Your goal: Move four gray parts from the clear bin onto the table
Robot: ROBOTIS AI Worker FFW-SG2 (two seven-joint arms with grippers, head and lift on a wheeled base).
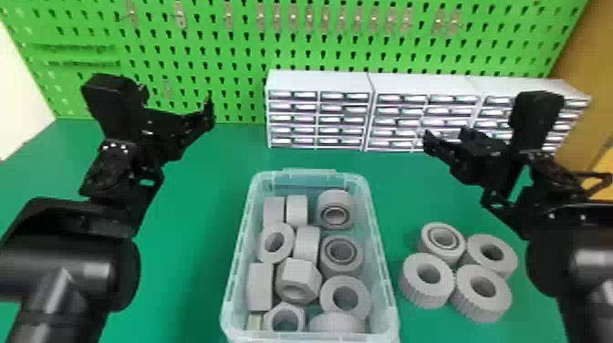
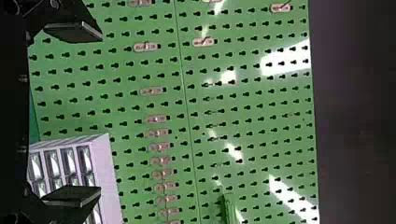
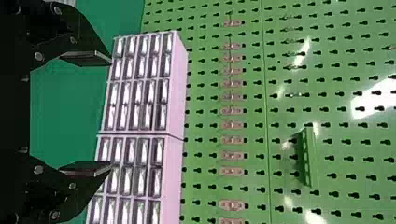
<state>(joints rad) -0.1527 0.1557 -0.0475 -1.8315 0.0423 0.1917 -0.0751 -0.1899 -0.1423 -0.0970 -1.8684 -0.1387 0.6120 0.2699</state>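
Note:
Several round gray parts with center holes, among them a ribbed ring (image 1: 427, 280) and one with an inner ring (image 1: 442, 242), lie grouped on the green table (image 1: 191, 255), right of the clear bin (image 1: 383, 278). Inside the bin are several more, including a hex nut (image 1: 298, 280) and a ring (image 1: 345, 297). My left gripper (image 1: 180, 118) is up beyond the bin's left side, open and holding nothing; in its wrist view the left gripper (image 2: 100, 113) has widely spaced fingers. Open as well, my right gripper (image 1: 447, 137) is up behind the grouped parts; in its wrist view the right gripper (image 3: 111, 112) has nothing between its fingers.
White drawer cabinets (image 1: 319, 82) stand along the table's back edge, behind the bin. A green pegboard (image 1: 237, 50) with small hanging tags rises behind them. A brown surface (image 1: 588, 59) is at the far right.

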